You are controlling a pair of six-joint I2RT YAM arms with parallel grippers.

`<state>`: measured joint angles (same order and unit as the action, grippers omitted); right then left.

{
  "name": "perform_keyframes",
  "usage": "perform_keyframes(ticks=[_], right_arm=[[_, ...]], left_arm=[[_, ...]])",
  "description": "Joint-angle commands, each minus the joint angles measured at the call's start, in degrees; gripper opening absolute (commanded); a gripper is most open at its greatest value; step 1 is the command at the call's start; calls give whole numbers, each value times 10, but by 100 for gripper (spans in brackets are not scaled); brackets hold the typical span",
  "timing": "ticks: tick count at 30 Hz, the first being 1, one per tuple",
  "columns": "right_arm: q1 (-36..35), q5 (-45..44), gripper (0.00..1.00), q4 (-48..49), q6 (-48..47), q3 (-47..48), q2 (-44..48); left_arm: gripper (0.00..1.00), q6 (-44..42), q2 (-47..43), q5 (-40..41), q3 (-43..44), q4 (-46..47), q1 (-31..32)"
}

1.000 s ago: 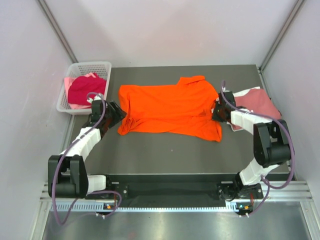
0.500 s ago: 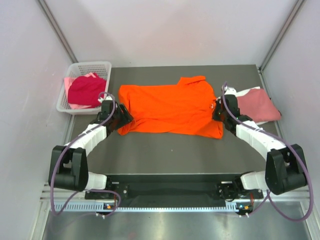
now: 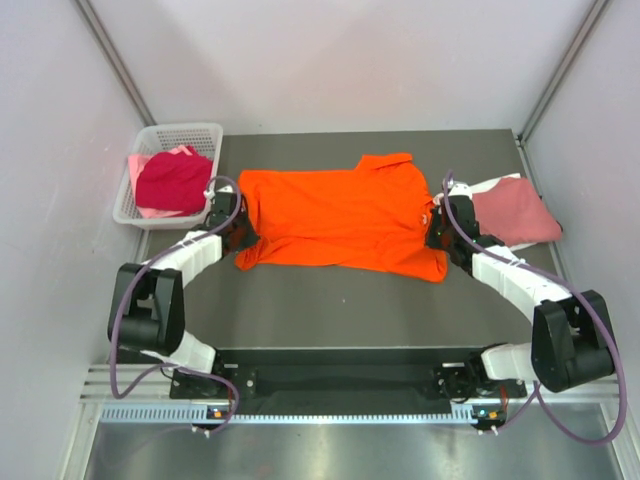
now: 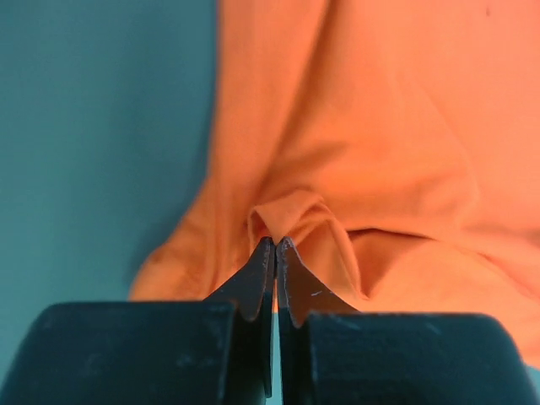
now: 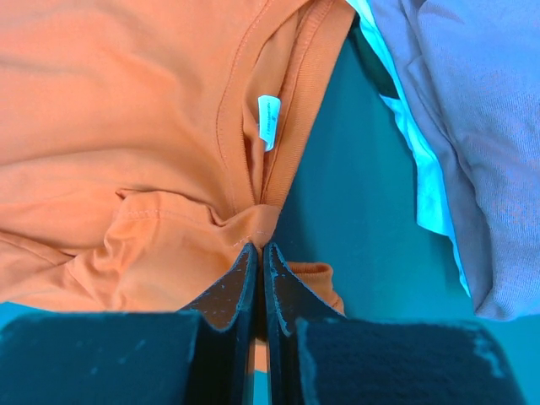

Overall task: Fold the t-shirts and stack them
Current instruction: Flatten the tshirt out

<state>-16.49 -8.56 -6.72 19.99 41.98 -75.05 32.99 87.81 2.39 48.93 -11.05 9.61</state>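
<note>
Fingers [image 4: 260,274] of your left gripper [image 4: 275,243] just closed onto the orange t-shirt [image 3: 340,215]; right gripper [image 5: 258,247] stays clamped; overhead hides both pinches.

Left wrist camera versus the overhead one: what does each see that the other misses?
Only the left wrist view shows the left fingers closed tip to tip on a small pinched fold of cloth. Only the overhead view shows the white basket holding a crimson shirt, a rose shirt at the right, and the right arm. Both show the orange shirt on the table.
</note>
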Motion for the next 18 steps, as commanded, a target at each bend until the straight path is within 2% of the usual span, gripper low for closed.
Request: perform_keyframes(ticks=[1,4,7,8,11,13,18], right_arm=[[-6,-10,0,14,0,-7,21],[-5,-22,2,7,6,-3,12],[-5,-44,5,-7,14,2,-1],[-4,-48,6,-10,16,3,-4],[-2,-43,12,-7,17,0,-8],[-2,-33,13,-4,16,-1,-9],[-2,-13,13,-7,11,-8,0]], left_arm=[[0,16,-64,83,15,-26,-12],[0,49,-147,98,-26,-22,-36],[0,92,-219,106,-61,-50,-92],[0,103,-234,112,-68,-63,-130],[0,112,-282,112,-104,-59,-183],[0,113,-296,106,-124,-51,-192],[0,99,-309,29,-161,-28,-194]])
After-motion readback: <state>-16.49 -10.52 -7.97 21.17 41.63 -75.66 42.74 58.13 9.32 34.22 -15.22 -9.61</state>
